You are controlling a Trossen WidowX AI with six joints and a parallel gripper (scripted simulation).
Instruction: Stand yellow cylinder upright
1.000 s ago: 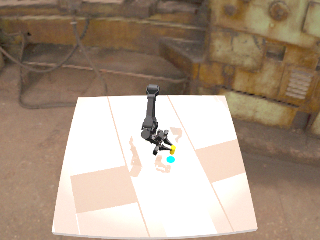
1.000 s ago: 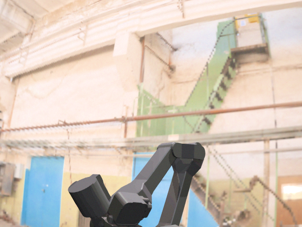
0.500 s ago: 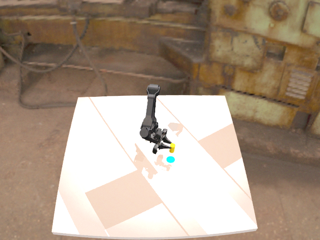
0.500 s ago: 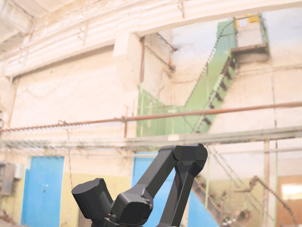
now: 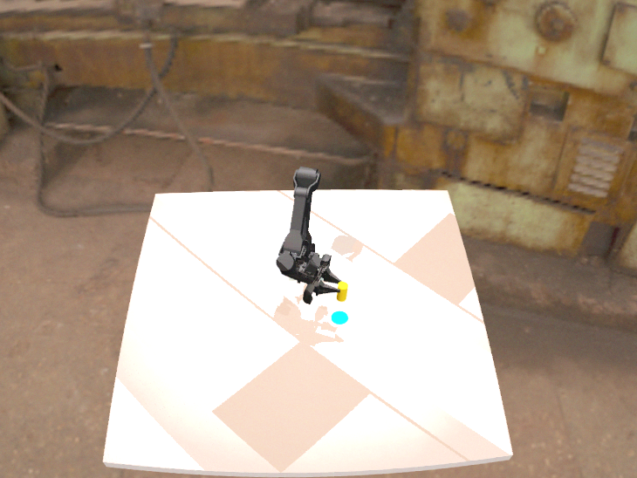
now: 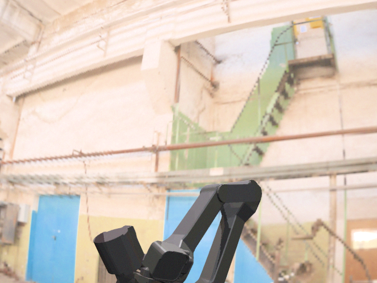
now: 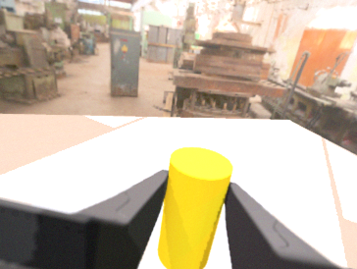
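Note:
The yellow tall cylinder (image 5: 342,292) (image 7: 193,216) is held near its upper part between the fingers of my gripper (image 5: 339,286) (image 7: 198,183). In the top view it looks close to upright; in the wrist view its top face shows and it leans slightly. The cyan circle (image 5: 339,317) lies flat on the table, just below the cylinder in the top view, and is fully visible. The cylinder appears to be above the table; the exact height is hard to tell. The circle does not show in the wrist view. The exterior view shows neither the cylinder nor the fingertips.
The white table (image 5: 169,288) (image 7: 275,147) carries tan shadow patches and lines. The black arm reaches from the table's back toward its middle. The exterior view shows only upper arm links against a building backdrop.

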